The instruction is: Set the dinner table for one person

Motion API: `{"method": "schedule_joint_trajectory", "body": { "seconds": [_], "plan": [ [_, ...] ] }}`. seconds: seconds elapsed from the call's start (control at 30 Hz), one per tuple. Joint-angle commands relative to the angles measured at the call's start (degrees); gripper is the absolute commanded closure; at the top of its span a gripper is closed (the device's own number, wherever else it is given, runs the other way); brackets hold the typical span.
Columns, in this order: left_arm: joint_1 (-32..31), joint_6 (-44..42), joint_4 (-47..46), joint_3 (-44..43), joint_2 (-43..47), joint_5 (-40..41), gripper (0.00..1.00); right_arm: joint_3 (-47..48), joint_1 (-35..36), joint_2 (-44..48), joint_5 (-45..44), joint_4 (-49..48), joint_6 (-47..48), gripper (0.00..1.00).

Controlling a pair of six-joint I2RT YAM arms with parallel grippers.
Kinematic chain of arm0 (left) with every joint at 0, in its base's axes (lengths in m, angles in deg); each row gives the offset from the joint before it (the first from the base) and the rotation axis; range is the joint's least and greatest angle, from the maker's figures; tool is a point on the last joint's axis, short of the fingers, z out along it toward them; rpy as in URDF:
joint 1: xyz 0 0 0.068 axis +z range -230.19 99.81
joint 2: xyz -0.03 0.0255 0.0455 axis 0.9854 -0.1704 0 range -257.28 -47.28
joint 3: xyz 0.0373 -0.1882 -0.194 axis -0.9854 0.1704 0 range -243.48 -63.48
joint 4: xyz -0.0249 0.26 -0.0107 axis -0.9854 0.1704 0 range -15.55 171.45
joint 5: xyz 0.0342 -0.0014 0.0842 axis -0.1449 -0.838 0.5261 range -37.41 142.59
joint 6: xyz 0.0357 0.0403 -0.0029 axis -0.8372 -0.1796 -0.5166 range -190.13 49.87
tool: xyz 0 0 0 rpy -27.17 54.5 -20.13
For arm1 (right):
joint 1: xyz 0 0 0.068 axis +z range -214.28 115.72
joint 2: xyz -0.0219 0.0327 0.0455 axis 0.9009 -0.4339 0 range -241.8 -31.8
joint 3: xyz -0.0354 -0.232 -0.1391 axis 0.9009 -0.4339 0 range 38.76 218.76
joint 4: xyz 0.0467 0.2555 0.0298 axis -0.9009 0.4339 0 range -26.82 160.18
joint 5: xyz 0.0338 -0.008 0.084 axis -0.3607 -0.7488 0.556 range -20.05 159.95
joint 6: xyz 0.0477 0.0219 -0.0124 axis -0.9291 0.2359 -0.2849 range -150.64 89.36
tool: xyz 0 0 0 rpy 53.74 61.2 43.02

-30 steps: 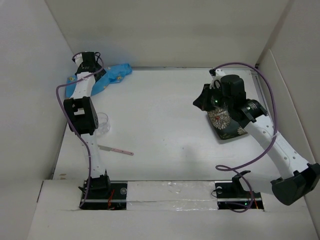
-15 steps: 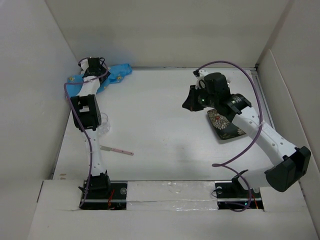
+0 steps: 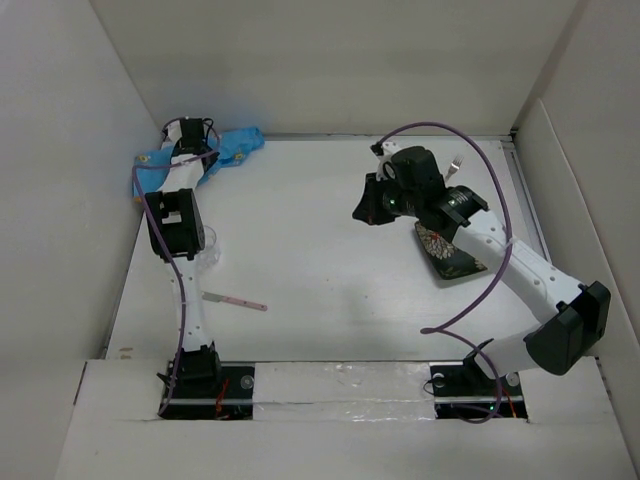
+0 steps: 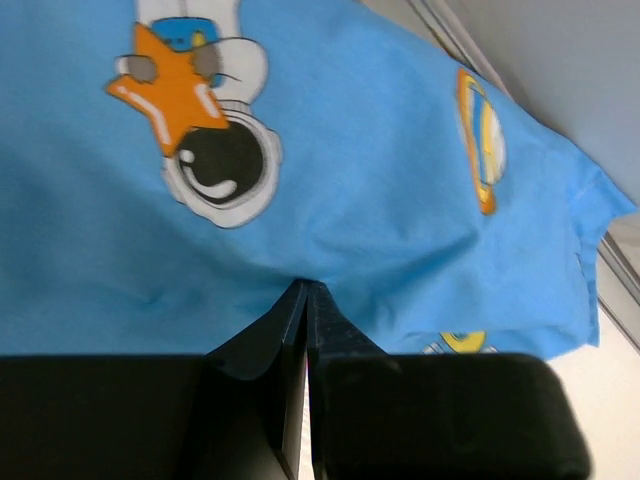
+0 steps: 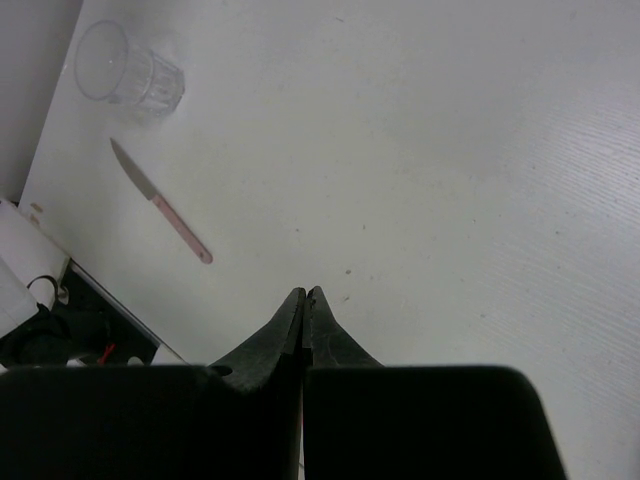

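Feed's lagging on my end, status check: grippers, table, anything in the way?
Left gripper shut, pinching blue placemat at far-left corner. Right gripper shut, empty, above dinner table. Near left edge: glass, knife.

The closed left pincer (image 4: 305,295) pinches a pucker in the blue cartoon-print placemat (image 4: 380,180).

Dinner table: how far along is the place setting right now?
Done: nothing is laid out yet. In hand: the left arm's fingers are shut on a fold of the blue cartoon-print placemat, bunched at the far-left corner of the white tabletop. The right arm's fingers are shut and empty above the tabletop. Left: spread the mat, then bring over the dark floral plate, the clear glass tumbler and the pink-handled knife.
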Motion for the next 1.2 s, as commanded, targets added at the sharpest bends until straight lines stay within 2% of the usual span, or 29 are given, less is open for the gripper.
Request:
{"method": "schedule_joint_trajectory", "body": {
  "seconds": [0.0,0.13,0.2,0.23,0.27,0.3,0.37,0.4,0.5,0.63,0.73,0.83,0.87,0.93,0.97,1.17],
  "plan": [
    [-2.3,-4.0,-2.7,-2.4,8.7,-0.1,1.00,2.9,1.0,0.1,-0.7,-2.3,-0.5,1.00],
    [-3.0,-5.0,-4.0,1.9,13.8,0.8,1.00,2.9,1.5,0.3,-0.5,-3.7,-0.4,1.00],
    [-3.0,-5.4,-1.2,1.2,12.9,0.4,0.98,2.8,2.1,0.5,-0.2,-4.1,0.0,1.00],
    [-3.0,-5.8,0.6,-1.8,10.7,0.8,0.87,2.7,2.1,0.7,-0.1,-4.1,0.2,1.00],
    [-3.0,-6.6,1.8,-3.0,9.6,0.8,0.59,2.5,2.1,0.8,-0.2,-4.1,0.4,1.00],
    [-3.5,-8.4,3.7,-4.9,8.6,0.9,0.48,2.4,2.1,0.9,-0.1,-3.9,0.4,1.00],
    [-4.1,-9.6,3.8,-4.4,7.5,3.0,0.32,2.5,2.1,1.1,-0.2,-3.6,0.4,1.00],
    [-4.1,-11.1,3.2,-3.9,7.3,3.4,0.28,2.7,2.6,1.2,-0.2,-3.3,0.5,1.00],
    [-4.6,-13.5,4.8,-6.3,4.2,3.9,0.27,2.9,2.6,1.2,-0.6,-2.4,0.6,1.00],
    [-4.6,-15.4,5.2,-8.5,0.0,0.5,0.26,2.7,3.1,0.9,-0.8,-1.4,0.4,1.00],
    [-3.4,-14.6,5.9,-10.8,-3.2,-5.5,0.25,2.9,4.3,0.3,-0.9,-0.8,-0.1,1.00],
    [-1.6,-11.3,6.6,-12.9,-5.2,-10.8,0.31,3.2,5.3,-0.3,-1.2,-0.3,-0.7,1.00],
    [-1.6,-10.8,6.3,-12.9,-5.2,-10.9,0.40,3.3,5.3,-0.4,-1.3,-0.1,-0.8,1.00],
    [-1.6,-11.2,5.3,-12.9,-5.1,-10.8,0.48,3.4,6.0,-0.6,-1.9,0.1,-0.9,1.00],
    [-1.6,-11.3,5.2,-13.0,-5.0,-10.8,0.61,3.4,6.6,-0.6,-2.2,0.1,-1.2,1.00],
    [-1.6,-11.2,6.1,-12.4,-4.4,-11.6,1.00,3.9,7.2,-0.7,-3.8,0.1,-1.4,1.00]
  ]
}}
